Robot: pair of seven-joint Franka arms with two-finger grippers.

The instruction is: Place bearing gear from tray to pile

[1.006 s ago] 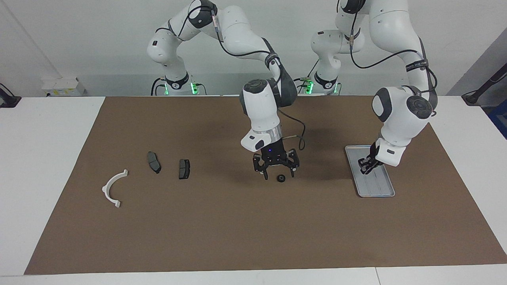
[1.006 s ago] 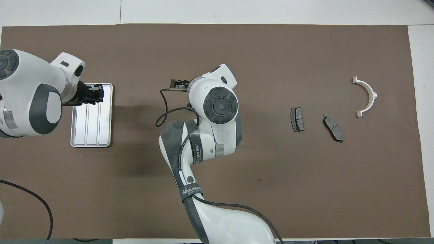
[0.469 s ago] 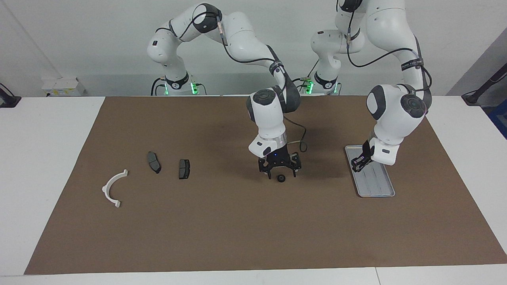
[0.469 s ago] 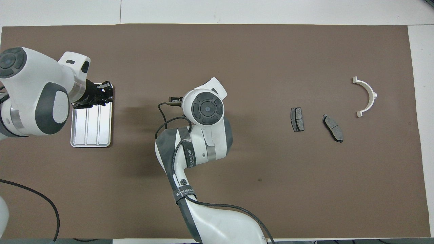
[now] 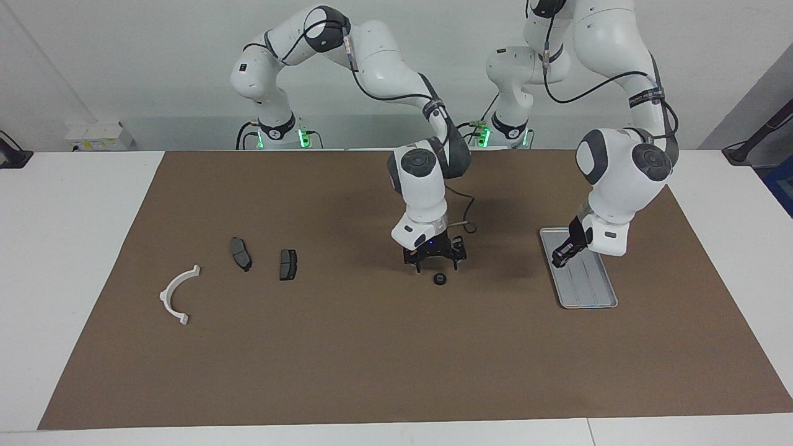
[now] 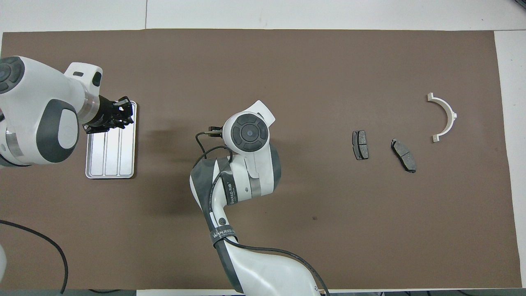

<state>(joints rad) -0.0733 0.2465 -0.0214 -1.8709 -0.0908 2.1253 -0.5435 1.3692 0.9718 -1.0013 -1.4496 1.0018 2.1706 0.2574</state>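
Facing view: the bearing gear (image 5: 440, 279), a small dark ring, lies on the brown mat (image 5: 372, 371) near the middle of the surface (image 5: 74, 248), about midway between its two short edges. The right pincer (image 5: 433, 261) hangs low over the mat close beside the gear, on the side toward the robots, with its fingers spread and nothing between them. The tray (image 5: 588, 297) lies toward the left arm's end of the surface, with nothing lying in it. The left pincer (image 5: 560, 259) hangs over the tray's end farther from the robots; whether it is released or clenched cannot be told. The pile, two brake pads (image 5: 288, 264) and a white bracket (image 5: 176, 294), lies toward the right arm's end, well apart from the gear.

Overhead view: the right arm's wrist covers the gear and its own pincer. The left pincer (image 6: 119, 117) is over the tray (image 6: 109, 162) at the end farther from the robots. The brake pads (image 6: 360, 144) and the bracket (image 6: 444, 117) lie toward the short edge at the right arm's end.
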